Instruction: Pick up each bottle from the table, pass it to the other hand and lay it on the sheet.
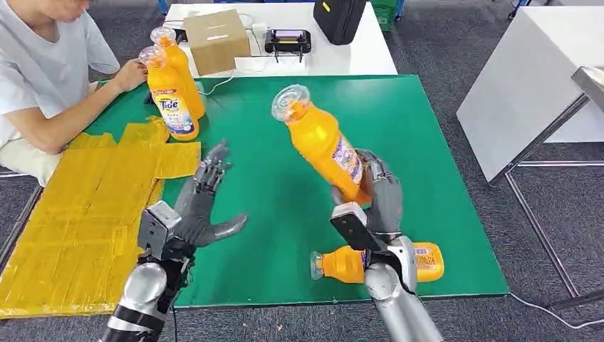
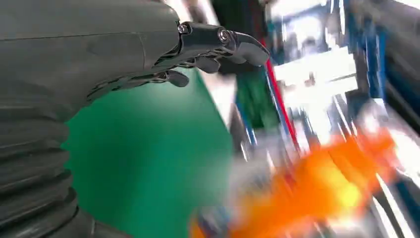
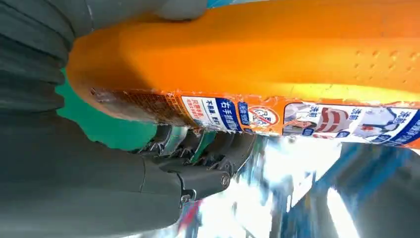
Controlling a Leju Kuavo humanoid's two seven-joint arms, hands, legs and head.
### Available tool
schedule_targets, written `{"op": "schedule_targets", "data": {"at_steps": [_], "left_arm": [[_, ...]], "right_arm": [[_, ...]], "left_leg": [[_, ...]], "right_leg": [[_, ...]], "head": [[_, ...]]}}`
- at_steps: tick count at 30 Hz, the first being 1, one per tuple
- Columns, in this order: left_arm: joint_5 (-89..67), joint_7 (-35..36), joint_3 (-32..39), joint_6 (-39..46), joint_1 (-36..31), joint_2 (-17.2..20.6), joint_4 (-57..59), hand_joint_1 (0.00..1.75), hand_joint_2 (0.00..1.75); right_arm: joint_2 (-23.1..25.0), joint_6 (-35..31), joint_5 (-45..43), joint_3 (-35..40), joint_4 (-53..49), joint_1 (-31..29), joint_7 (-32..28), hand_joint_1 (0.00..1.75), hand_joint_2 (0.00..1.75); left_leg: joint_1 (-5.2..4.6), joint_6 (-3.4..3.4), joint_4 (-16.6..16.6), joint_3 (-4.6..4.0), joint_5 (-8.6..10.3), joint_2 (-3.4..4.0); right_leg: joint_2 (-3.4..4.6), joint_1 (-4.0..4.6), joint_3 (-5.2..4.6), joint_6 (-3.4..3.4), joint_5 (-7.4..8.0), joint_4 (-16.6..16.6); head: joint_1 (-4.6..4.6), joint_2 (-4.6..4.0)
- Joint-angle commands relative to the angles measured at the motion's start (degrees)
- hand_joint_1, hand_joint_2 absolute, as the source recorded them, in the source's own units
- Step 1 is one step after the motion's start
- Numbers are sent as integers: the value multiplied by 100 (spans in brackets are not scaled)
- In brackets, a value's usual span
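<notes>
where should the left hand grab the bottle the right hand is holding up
Around the bare upper body, just below the neck. The raised bottle tilts cap-first toward the left hand, and the right hand wraps its base. So the open left hand should come in from the robot's left, palm facing it.

A person (image 1: 43, 64) in a white shirt sits at the far left of the desk (image 1: 399, 121), beyond the left hand (image 1: 203, 203). Farther off, past both hands, a white table (image 1: 335, 57) carries a cardboard box (image 1: 216, 40), a black handheld device (image 1: 287, 40) and a black bag (image 1: 340, 18).
</notes>
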Motion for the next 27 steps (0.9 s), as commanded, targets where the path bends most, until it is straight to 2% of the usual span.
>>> {"op": "schedule_targets", "data": {"at_steps": [1, 4, 5, 10, 11, 16, 20, 22, 23, 27], "left_arm": [[769, 115, -651, -548, -576, 319, 754, 0, 175], [958, 203, -689, -581, -627, 312, 779, 0, 175], [958, 203, -689, -581, -627, 312, 779, 0, 175], [964, 204, -686, -582, -626, 322, 781, 0, 175], [964, 204, -686, -582, -626, 322, 781, 0, 175], [982, 200, -685, -584, -625, 322, 778, 0, 175], [1098, 177, -726, -582, -668, 341, 763, 0, 175], [1166, 223, -689, -531, -718, 312, 842, 0, 175], [1189, 237, -661, -493, -761, 296, 909, 0, 175], [1240, 254, -566, -392, -838, 270, 1094, 0, 175]], "right_arm": [[215, 456, -292, 1132, 1050, -433, -249, 169, 175], [278, 456, -237, 1378, 1316, -513, -264, 171, 175], [278, 456, -237, 1378, 1316, -513, -264, 171, 175], [263, 462, -238, 1378, 1313, -524, -264, 171, 175], [263, 462, -238, 1378, 1313, -524, -264, 171, 175], [256, 469, -237, 1390, 1314, -529, -264, 169, 175], [271, 609, -108, 1724, 1652, -691, -152, 173, 175], [293, 623, -56, 1804, 1804, -771, -100, 169, 175], [310, 626, -37, 1850, 1874, -800, -94, 175, 175], [337, 554, 171, 2049, 1973, -830, -56, 169, 175]], "left_leg": [[9, -10, -3, 26, -6, 3], [8, -7, -4, 21, -3, 3], [13, -11, -1, 40, -13, 5], [5, -5, -3, 14, 0, -1], [11, -9, -3, 36, -10, -5], [9, -9, 0, 28, -8, -5], [12, -11, 0, 34, -11, -4], [9, -10, -1, 31, -9, -2], [10, -8, -1, 24, -6, 0], [8, -7, -3, 23, -4, -3]], "right_leg": [[27, 6, 25, -11, -4, -6], [21, 5, 20, -8, -3, -5], [36, 7, 40, -12, -10, -7], [12, 2, 17, -5, -3, -4], [23, 5, 41, -11, -11, -7], [21, 3, 33, -11, -10, -3], [26, 6, 38, -13, -11, -5], [26, 4, 33, -11, -10, -4], [22, 6, 27, -9, -6, -5], [16, 4, 25, -8, -7, -5]], "head": [[0, 0], [-2, 0], [0, 0], [2, 0], [0, 0], [2, 0], [0, 0], [0, 0], [0, 0], [-2, 0]]}}
